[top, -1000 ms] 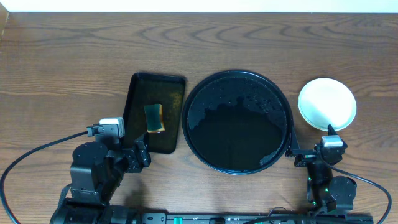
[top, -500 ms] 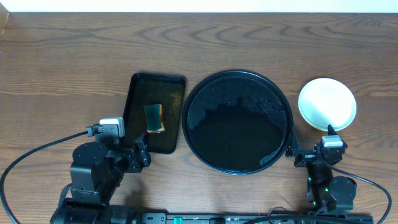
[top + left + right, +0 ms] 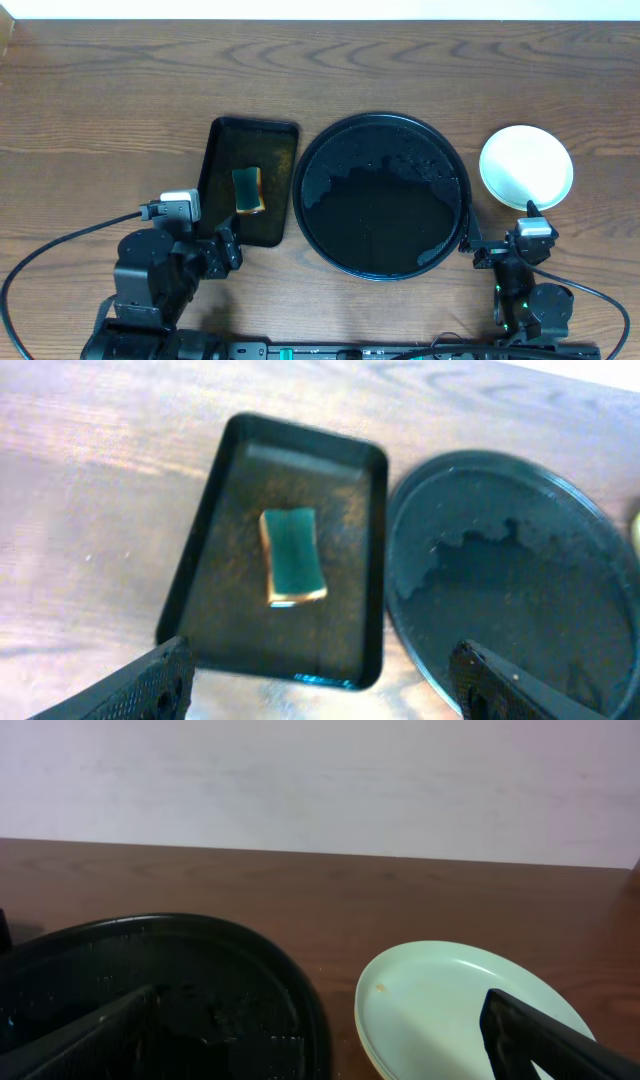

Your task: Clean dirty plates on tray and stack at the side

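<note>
Plates [image 3: 526, 167] sit stacked at frame right beside bare tray [image 3: 380, 200]; left pincer [image 3: 320, 665] and right pincer [image 3: 320, 1020] gape empty, so park arms clear.

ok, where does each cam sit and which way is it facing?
Overhead: above the table, straight down on round tray, sponge tray, plates; left arm and right arm at bottom edge.
Left wrist: angled down at sponge tray and sponge; left gripper open, fingers in bottom corners.
Right wrist: low, near level, toward the wall over plates; right gripper open, fingers in bottom corners.
Shared: all three show the round tray.
</note>
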`<state>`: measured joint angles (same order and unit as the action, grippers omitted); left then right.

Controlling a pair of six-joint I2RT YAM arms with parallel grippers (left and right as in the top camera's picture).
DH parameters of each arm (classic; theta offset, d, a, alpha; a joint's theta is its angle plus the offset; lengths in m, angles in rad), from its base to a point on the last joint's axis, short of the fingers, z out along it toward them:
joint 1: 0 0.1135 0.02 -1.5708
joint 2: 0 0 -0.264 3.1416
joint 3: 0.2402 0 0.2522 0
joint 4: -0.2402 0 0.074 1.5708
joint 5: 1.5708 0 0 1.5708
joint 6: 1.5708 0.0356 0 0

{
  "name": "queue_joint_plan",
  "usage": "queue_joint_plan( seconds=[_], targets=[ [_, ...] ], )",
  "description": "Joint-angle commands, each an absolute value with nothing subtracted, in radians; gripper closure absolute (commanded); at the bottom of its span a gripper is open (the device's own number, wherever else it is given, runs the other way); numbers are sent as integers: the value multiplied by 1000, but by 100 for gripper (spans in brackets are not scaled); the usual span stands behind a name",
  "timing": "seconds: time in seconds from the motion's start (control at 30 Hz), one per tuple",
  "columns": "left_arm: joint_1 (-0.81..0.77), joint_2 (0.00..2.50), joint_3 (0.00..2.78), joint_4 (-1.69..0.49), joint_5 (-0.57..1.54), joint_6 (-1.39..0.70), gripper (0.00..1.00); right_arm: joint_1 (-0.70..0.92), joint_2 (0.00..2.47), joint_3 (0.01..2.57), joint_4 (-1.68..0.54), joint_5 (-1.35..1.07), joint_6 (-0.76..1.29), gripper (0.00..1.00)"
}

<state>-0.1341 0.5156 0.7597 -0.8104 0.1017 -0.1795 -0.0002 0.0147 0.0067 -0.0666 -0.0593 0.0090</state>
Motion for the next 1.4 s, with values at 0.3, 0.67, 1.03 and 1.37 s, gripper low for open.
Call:
queue_joint_plan(
  seconds=[0.3,0.67,1.03,1.37],
  targets=[
    [-14,329,579,-727,55,-174,18,12,6,6,-71,-59,-5,1],
    [-3,57,194,-297,58,-174,18,12,6,6,-71,-59,-5,1],
    [-3,1,4,63,49,-76,18,12,6,6,-71,-59,-5,1],
    [-3,5,4,-67,51,-75,18,12,6,6,-71,-59,-5,1]
  ],
)
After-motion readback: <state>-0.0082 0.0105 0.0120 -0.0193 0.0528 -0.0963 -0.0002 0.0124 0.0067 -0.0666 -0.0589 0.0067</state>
